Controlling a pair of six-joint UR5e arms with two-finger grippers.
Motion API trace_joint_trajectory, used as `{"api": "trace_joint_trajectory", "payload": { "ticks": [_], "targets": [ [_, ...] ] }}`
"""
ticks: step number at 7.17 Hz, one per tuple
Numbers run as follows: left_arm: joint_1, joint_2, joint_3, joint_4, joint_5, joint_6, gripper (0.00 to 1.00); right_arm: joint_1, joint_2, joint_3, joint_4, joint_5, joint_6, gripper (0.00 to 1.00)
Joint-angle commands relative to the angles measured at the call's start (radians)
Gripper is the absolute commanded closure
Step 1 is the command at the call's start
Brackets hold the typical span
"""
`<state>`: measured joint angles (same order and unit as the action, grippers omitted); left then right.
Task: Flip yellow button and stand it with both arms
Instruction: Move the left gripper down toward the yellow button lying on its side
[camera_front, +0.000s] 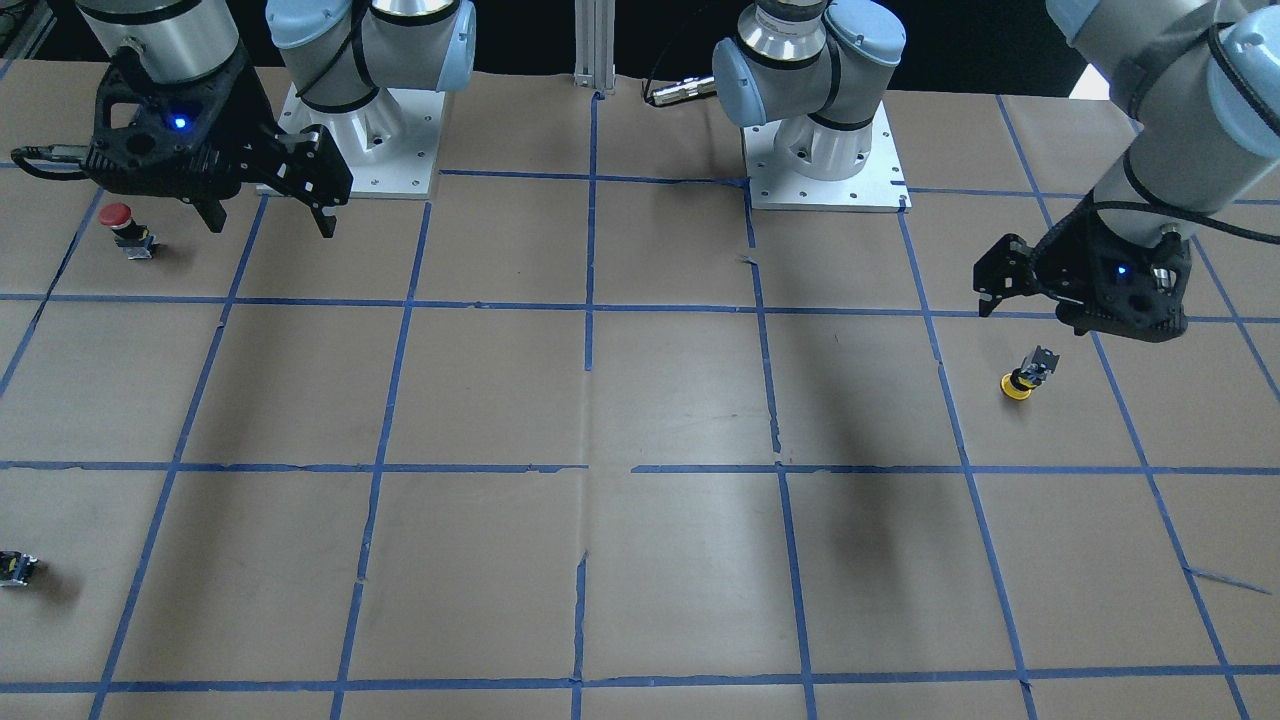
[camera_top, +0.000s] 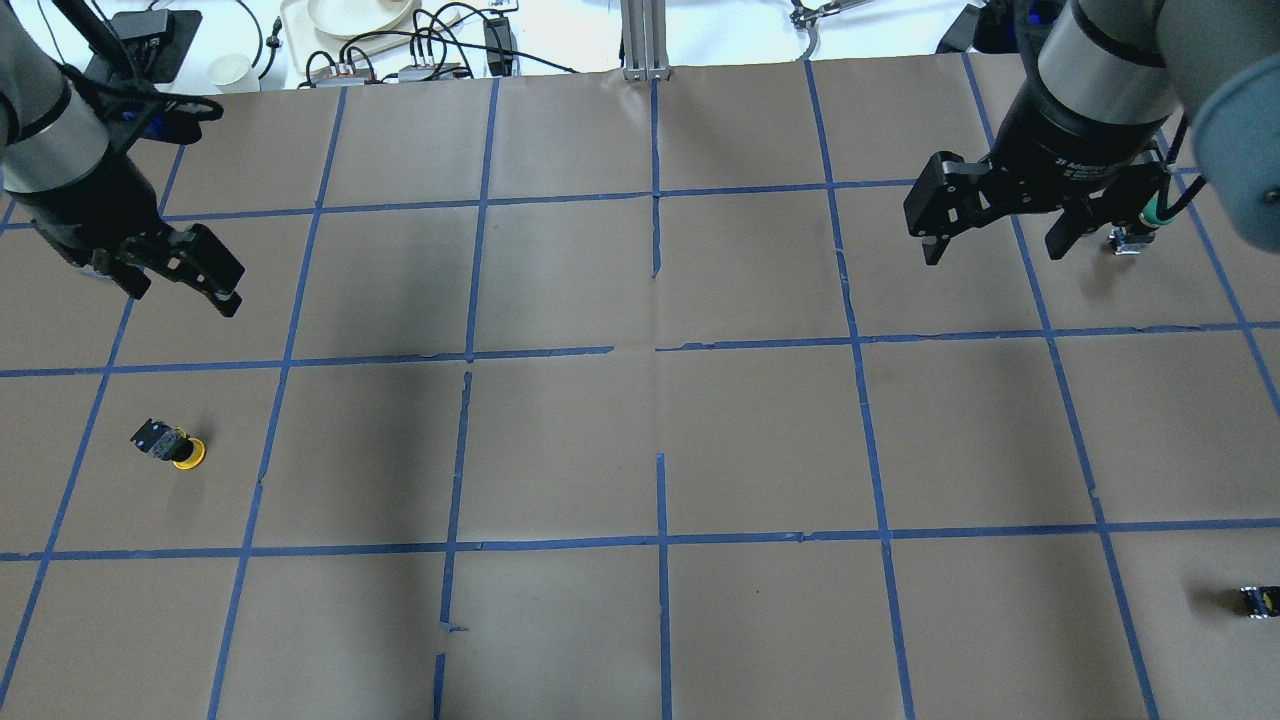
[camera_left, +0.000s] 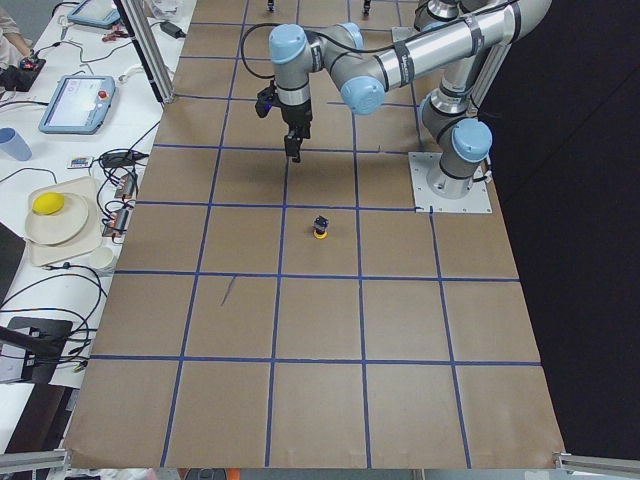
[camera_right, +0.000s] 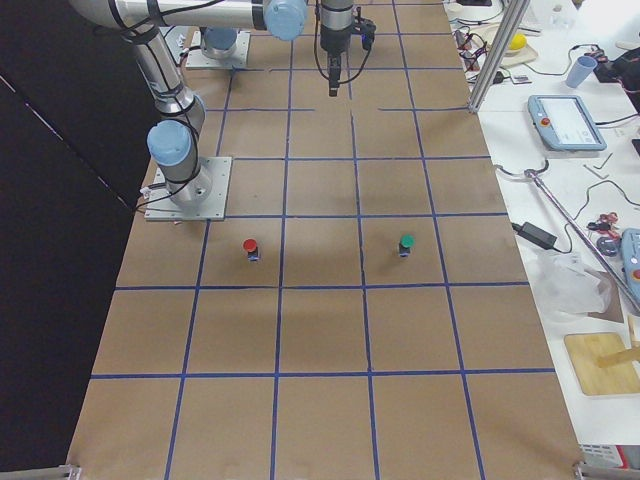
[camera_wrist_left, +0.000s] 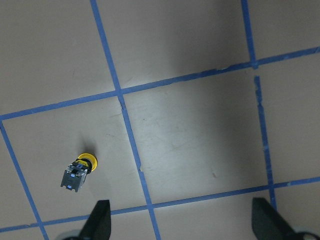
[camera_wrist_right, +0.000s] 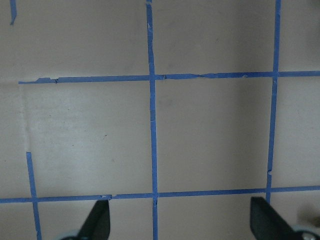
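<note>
The yellow button (camera_front: 1024, 376) lies tipped over on the brown paper, its yellow cap touching the table and its black block base raised. It also shows in the overhead view (camera_top: 170, 447), the exterior left view (camera_left: 320, 227) and the left wrist view (camera_wrist_left: 79, 170). My left gripper (camera_front: 1030, 300) (camera_top: 182, 288) (camera_wrist_left: 182, 225) is open and empty. It hovers above the table, a short way from the button toward the other arm's side. My right gripper (camera_front: 270, 218) (camera_top: 995, 248) (camera_wrist_right: 180, 225) is open and empty, far across the table.
A red-capped button (camera_front: 125, 228) stands beside the right gripper. A green-capped button stands well in from the table's edge on the right arm's side. Blue tape lines grid the paper. The two arm bases (camera_front: 825, 150) are bolted at the robot's edge.
</note>
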<state>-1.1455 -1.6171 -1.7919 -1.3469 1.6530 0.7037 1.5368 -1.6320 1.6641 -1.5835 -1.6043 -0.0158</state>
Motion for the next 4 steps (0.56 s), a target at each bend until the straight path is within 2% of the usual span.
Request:
{"api": "trace_joint_trajectory", "payload": {
  "ticks": [1,3,4],
  "targets": [
    [0.127,-0.018,-0.095,0.093,-0.066,0.173,0.01,-0.004,0.011,0.009,0.002,-0.038,-0.007,0.0],
    [0.157,-0.097,-0.136,0.294,-0.07,0.384,0.01,-0.001,0.009,0.009,0.011,-0.049,0.004,0.0],
    [0.196,-0.13,-0.138,0.307,-0.096,0.439,0.01,-0.006,0.008,0.008,0.029,-0.045,0.005,0.0]
  ]
}}
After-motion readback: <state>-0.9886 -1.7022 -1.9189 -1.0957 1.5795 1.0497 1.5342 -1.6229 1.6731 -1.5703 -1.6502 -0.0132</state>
